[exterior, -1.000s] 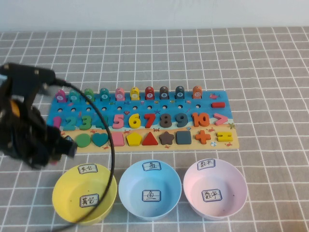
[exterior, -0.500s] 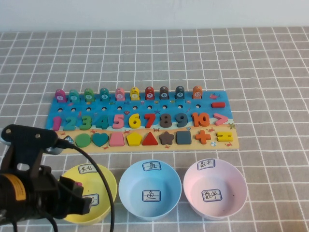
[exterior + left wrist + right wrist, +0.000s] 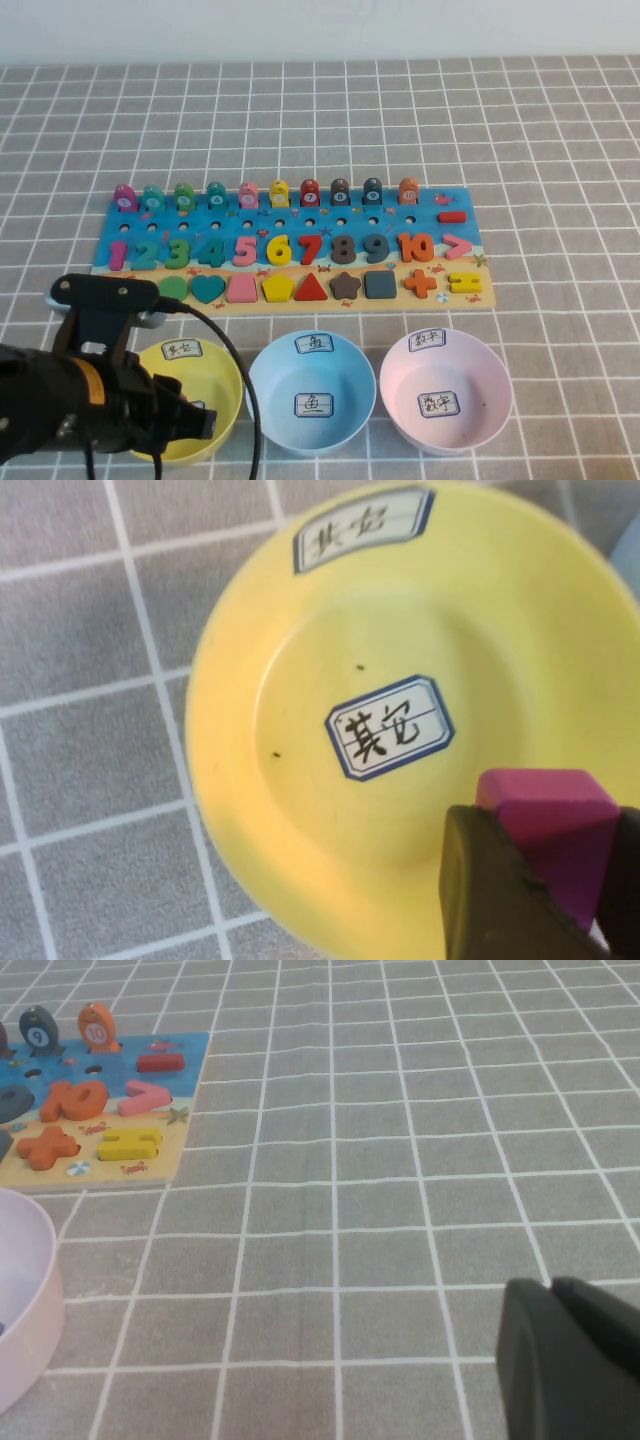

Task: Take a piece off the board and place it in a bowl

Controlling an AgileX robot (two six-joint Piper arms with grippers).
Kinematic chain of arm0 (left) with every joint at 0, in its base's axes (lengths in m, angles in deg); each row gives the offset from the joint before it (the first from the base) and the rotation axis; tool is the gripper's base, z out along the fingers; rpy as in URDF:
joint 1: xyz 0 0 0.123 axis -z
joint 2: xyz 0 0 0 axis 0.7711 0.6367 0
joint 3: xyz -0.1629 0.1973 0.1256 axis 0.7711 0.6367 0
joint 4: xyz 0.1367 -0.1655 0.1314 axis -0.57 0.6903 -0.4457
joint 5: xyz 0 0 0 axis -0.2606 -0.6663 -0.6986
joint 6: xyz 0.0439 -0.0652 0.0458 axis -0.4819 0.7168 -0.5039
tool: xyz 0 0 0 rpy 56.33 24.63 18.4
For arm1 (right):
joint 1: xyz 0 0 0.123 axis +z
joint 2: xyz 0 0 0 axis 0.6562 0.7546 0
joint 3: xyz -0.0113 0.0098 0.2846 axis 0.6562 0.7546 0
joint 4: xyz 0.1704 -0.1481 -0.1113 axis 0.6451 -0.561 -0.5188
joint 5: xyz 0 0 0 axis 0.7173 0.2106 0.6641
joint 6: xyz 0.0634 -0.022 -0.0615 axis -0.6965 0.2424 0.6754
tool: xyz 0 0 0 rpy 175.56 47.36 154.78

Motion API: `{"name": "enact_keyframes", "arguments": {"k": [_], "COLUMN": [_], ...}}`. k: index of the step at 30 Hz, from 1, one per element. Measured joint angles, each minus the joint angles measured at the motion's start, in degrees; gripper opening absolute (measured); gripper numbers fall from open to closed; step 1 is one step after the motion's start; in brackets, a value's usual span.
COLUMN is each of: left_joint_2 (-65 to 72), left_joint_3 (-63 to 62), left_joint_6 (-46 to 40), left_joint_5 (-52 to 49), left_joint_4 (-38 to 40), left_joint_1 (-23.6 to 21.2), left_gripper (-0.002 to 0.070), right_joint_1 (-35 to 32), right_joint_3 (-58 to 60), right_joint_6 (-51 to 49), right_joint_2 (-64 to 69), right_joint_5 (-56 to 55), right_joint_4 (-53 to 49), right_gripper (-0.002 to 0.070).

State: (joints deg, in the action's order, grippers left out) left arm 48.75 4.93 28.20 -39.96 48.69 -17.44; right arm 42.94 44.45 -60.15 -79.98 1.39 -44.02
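My left gripper [image 3: 550,850] is shut on the magenta-purple piece [image 3: 550,805] and holds it above the inside of the yellow bowl [image 3: 300,810], near one side of it. Two white handwritten labels sit on the bowl's rim and bottom. In the high view my left arm covers the near left part of the yellow bowl [image 3: 215,362], and the left gripper [image 3: 192,422] and the piece are hidden under it. The board [image 3: 300,305] lies just behind the bowls. My right gripper [image 3: 552,1288] is shut and empty, low over bare table right of the board [image 3: 150,1165].
A light blue bowl [image 3: 311,392] and a pink bowl [image 3: 445,390] stand to the right of the yellow one. The pink bowl's rim also shows in the right wrist view [image 3: 20,1310]. A grey checked cloth covers the table. My left arm's black cable loops by the blue bowl.
My left arm has come from the board's left end toward the near edge. It now hangs over the yellow bowl, with the piece still in the gripper.
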Motion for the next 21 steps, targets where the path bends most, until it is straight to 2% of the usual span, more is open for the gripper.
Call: {"name": "enact_keyframes", "arguments": {"k": [21], "left_joint_2": [11.0], "left_joint_3": [-2.5], "left_joint_6": [-2.5], "left_joint_5": [3.6], "left_joint_4": [-0.5], "left_joint_1": [0.0], "left_gripper": [0.0186], "right_joint_1": [0.0], "right_joint_3": [0.0], "right_joint_6": [0.0], "right_joint_2": [0.0], "right_joint_5": [0.0], "right_joint_4": [0.0], "right_gripper": [-0.0018]}}
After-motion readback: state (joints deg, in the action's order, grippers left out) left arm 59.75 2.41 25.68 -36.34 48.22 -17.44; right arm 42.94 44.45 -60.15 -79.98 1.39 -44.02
